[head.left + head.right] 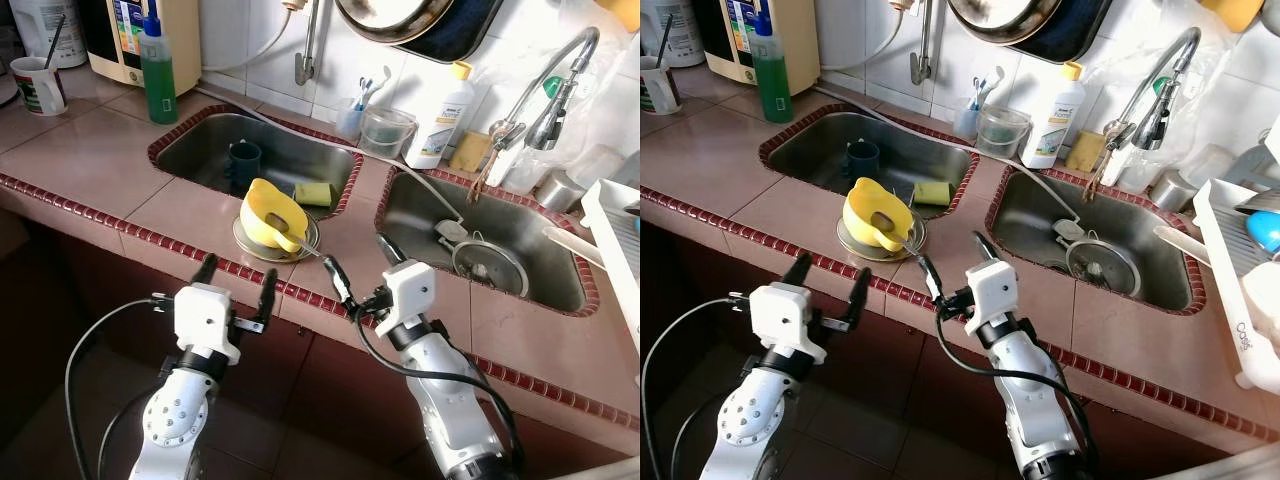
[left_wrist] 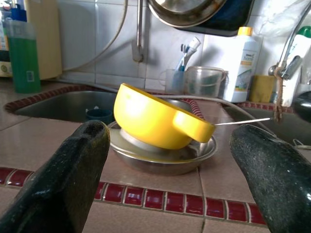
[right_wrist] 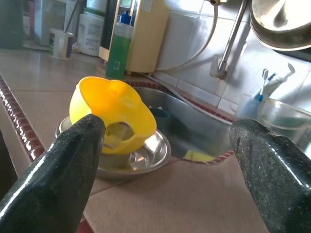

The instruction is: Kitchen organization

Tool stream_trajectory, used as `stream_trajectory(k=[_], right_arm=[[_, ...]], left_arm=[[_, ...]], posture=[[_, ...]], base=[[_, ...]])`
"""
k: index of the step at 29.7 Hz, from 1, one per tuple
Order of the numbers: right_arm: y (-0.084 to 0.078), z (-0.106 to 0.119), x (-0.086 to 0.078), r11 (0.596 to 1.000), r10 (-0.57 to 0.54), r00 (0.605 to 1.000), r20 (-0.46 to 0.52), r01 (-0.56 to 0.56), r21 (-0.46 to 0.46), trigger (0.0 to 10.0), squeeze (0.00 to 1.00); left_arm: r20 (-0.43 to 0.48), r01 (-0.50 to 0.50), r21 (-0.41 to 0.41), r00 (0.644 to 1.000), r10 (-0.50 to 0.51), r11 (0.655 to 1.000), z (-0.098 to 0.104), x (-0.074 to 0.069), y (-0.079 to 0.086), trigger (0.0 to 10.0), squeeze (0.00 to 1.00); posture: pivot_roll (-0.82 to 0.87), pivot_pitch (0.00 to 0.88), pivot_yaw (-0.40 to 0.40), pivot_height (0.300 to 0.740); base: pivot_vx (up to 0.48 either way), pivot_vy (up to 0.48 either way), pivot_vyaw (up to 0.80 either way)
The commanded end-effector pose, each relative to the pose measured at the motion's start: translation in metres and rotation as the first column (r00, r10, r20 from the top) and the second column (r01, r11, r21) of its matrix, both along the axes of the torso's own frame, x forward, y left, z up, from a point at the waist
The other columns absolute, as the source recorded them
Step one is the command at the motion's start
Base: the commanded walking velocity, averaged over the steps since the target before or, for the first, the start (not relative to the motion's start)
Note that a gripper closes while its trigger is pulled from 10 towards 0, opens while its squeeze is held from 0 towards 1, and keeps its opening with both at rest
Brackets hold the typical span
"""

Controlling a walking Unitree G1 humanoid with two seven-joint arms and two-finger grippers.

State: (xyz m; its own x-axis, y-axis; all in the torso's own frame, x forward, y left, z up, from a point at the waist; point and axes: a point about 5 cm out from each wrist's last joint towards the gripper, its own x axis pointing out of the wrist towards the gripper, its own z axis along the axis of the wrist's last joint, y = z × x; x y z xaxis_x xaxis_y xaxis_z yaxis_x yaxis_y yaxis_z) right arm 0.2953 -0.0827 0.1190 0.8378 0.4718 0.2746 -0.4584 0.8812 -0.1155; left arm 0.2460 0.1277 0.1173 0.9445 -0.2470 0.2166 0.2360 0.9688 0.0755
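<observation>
A yellow cup (image 1: 270, 212) lies tilted in a shallow steel plate (image 1: 245, 241) on the tiled counter, in front of the strip between the two sinks. A spoon rests in the cup, its thin handle (image 1: 306, 249) pointing right. My left gripper (image 1: 238, 270) hangs open just off the counter's front edge, facing the cup (image 2: 155, 116) and the plate (image 2: 194, 156). My right gripper (image 1: 357, 253) is open over the counter edge, to the right of the cup (image 3: 112, 104). Nothing is between either pair of fingers.
The left sink (image 1: 190, 150) holds a dark blue cup (image 1: 243, 160) and a sponge (image 1: 313, 193). A round strainer (image 1: 490, 266) lies in the right sink. At the back stand a green soap bottle (image 1: 157, 75) and a white bottle (image 1: 440, 115), with a faucet (image 1: 550, 90) further right. A dish rack (image 1: 615, 230) is at the far right.
</observation>
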Motion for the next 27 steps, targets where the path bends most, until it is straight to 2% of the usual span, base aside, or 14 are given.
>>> stream_trajectory(k=[1, 9, 13, 20, 25, 27], right_arm=[[-0.003, 0.0, 0.004, 1.0, -0.009, 1.0, 0.0, 0.009, -0.001, 10.0, 0.0], [-0.003, 0.002, 0.002, 1.0, -0.01, 1.0, 0.004, 0.01, 0.014, 10.0, 0.0], [-0.007, 0.001, 0.001, 0.999, -0.026, 1.0, 0.002, 0.026, 0.029, 10.0, 0.0], [-0.007, 0.002, 0.003, 0.999, -0.027, 1.0, 0.003, 0.027, 0.029, 10.0, 0.0], [-0.006, 0.0, 0.005, 0.999, -0.032, 0.999, -0.009, 0.033, 0.031, 10.0, 0.0], [-0.006, 0.0, 0.005, 0.999, -0.032, 0.999, -0.012, 0.032, 0.032, 10.0, 0.0]], left_arm=[[0.02, 0.027, 0.014, 0.999, -0.028, 1.0, 0.004, -0.002, -0.005, 10.0, 0.0], [0.024, 0.02, 0.018, 0.999, -0.021, 1.0, 0.005, -0.004, 0.0, 10.0, 0.0], [0.037, 0.045, 0.051, 0.998, -0.047, 0.998, 0.006, -0.005, 0.008, 10.0, 0.0], [0.047, 0.171, 0.109, 0.983, -0.177, 0.979, 0.013, -0.007, 0.013, 10.0, 0.0], [0.045, 0.287, 0.127, 0.955, -0.294, 0.95, 0.016, -0.016, 0.008, 10.0, 0.0], [0.04, 0.301, 0.13, 0.951, -0.308, 0.945, 0.016, -0.018, 0.007, 10.0, 0.0]], posture=[[-0.05, 0.049, -0.19, 0.74], [-0.06, 0.06, -0.193, 0.74], [-0.06, 0.066, -0.191, 0.74], [-0.07, 0.073, -0.185, 0.74], [-0.06, 0.061, -0.186, 0.74], [-0.06, 0.061, -0.186, 0.74]], base=[[0.0, 0.0, 0.0], [0.0, 0.0, 0.0], [0.0, 0.0, 0.0], [0.0, 0.0, 0.0], [0.0, 0.0, 0.0], [0.0, 0.0, 0.0]])
